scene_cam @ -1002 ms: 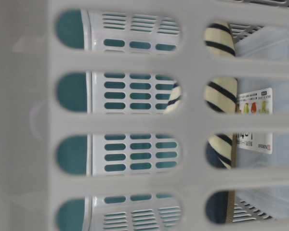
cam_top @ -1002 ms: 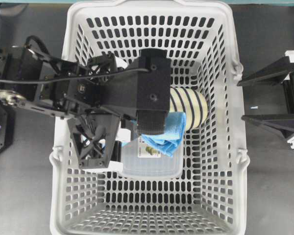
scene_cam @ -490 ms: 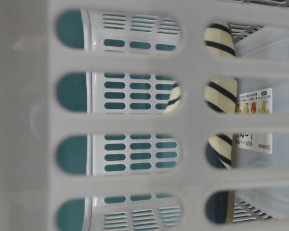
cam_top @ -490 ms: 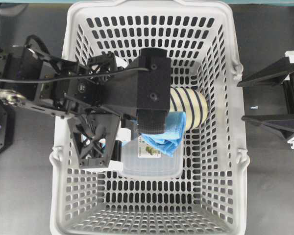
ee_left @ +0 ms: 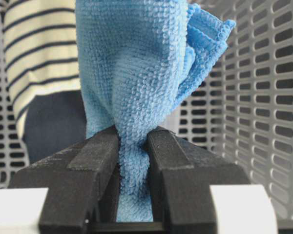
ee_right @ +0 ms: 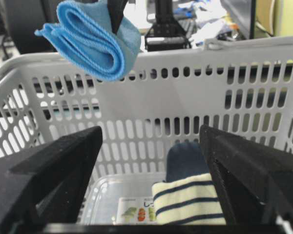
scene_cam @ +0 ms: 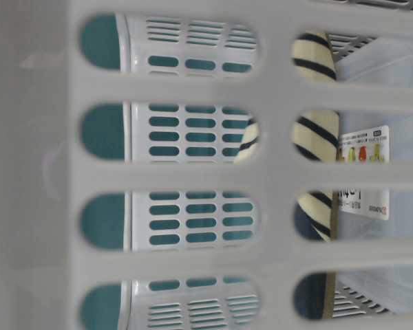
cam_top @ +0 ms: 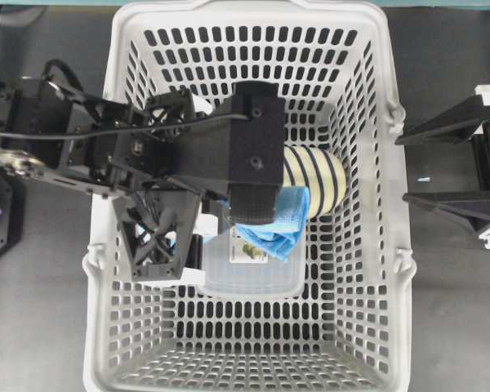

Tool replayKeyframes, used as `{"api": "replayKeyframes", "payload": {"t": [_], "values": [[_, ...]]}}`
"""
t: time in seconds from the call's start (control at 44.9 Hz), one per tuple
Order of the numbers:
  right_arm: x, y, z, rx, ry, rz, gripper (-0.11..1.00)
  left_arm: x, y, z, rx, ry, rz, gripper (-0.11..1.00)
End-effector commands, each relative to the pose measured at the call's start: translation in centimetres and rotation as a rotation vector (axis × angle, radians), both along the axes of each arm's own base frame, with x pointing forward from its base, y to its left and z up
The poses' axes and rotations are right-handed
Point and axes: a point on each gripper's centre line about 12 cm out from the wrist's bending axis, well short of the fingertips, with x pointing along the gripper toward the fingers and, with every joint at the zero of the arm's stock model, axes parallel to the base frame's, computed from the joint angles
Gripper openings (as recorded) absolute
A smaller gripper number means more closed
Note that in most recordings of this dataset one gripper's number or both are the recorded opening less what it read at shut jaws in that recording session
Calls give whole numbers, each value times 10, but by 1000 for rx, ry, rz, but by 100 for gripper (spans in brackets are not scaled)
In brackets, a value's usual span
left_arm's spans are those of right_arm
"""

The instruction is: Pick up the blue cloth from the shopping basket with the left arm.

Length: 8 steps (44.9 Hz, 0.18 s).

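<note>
We see the left claw (ee_left: 133,161) clenched on the blue cloth (ee_left: 136,73), a bunched fold of it pinched tight between the two black fingers (ee_left: 95,170). The cloth hangs from that pinch: in the right wrist view its folded bulk (ee_right: 90,41) dangles above the far rim of the shopping basket (ee_right: 185,58), touching nothing below. From overhead, the cloth (cam_top: 278,224) shows just past the left arm (cam_top: 229,155), over the striped slipper (cam_top: 314,180) and the clear plastic box (cam_top: 253,265) that lie on the basket floor.

The relation that matters now is vertical: the cloth juts out sideways from the claw and droops in a folded bunch, with slipper and box directly underneath. We judge the pick essentially made; what remains is carrying the cloth clear of the grey walls (cam_top: 392,163) without its loose end snagging.

The right claw (ee_right: 151,161) stands released, its fingers spread wide, parked beside the basket above the dark surface (cam_top: 453,310) and well apart from the cloth.
</note>
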Motion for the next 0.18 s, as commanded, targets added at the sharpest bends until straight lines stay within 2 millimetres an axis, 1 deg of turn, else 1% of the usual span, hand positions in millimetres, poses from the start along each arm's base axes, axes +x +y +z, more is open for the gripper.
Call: {"api": "replayKeyframes", "payload": {"t": [0.0, 0.156], "values": [[2, 0, 5, 1, -23, 1, 78, -6, 2, 11, -1, -34, 1, 13], [1, 1, 3, 1, -25, 4, 78, -5, 2, 12, -2, -35, 2, 13]]}}
